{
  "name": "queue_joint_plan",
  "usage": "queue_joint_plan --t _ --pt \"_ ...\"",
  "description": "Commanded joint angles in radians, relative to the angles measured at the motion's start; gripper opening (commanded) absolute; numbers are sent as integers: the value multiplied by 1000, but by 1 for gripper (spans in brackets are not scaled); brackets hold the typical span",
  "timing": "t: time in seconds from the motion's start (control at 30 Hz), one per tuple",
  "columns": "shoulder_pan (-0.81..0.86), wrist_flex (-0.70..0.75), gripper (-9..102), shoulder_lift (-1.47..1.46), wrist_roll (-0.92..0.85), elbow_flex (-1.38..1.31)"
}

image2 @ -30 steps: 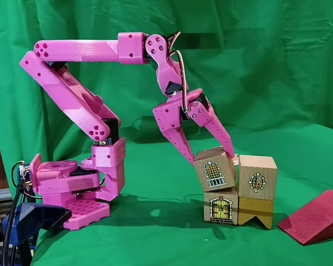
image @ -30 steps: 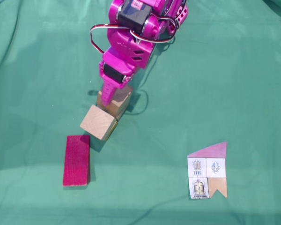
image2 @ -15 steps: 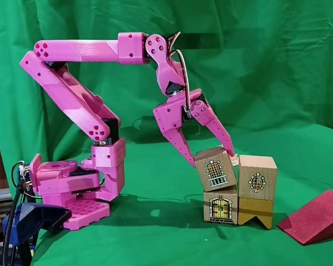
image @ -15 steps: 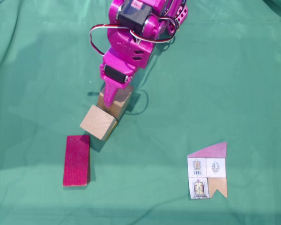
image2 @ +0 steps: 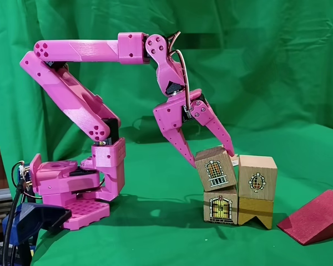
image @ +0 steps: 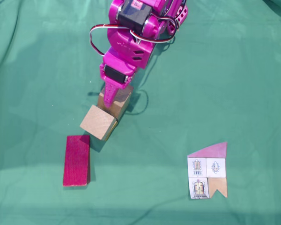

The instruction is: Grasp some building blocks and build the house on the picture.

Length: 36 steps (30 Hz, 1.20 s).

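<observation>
In the side fixed view my pink gripper [image2: 213, 159] points down and straddles a tilted wooden block with a window drawing [image2: 215, 170], one fingertip at each upper corner. That block rests askew on the door block [image2: 220, 207] and leans on the round-window block [image2: 257, 177], which stands on a tan notched block [image2: 255, 213]. From above, the gripper [image: 111, 99] covers the near stack [image: 122, 100], with the other stack [image: 98, 123] just below it. The dark-red slab [image: 76, 160] lies at lower left, and reads as a wedge [image2: 313, 217] from the side. The picture [image: 207, 169] lies at lower right.
Green cloth covers the table [image: 215, 70] and hangs as a backdrop. The arm's base [image2: 72, 188] stands at the left of the side view, with a blue clamp [image2: 28, 219] at its foot.
Since a second ago the gripper and the tilted window block have barely moved. Nothing has visibly moved in the last half second.
</observation>
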Motion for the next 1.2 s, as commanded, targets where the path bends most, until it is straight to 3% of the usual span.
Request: queue_joint_plan --t 0.0,1.17 --pt "8 -12 11 0 -9 -17" --pt "-6 -11 11 9 -11 -5"
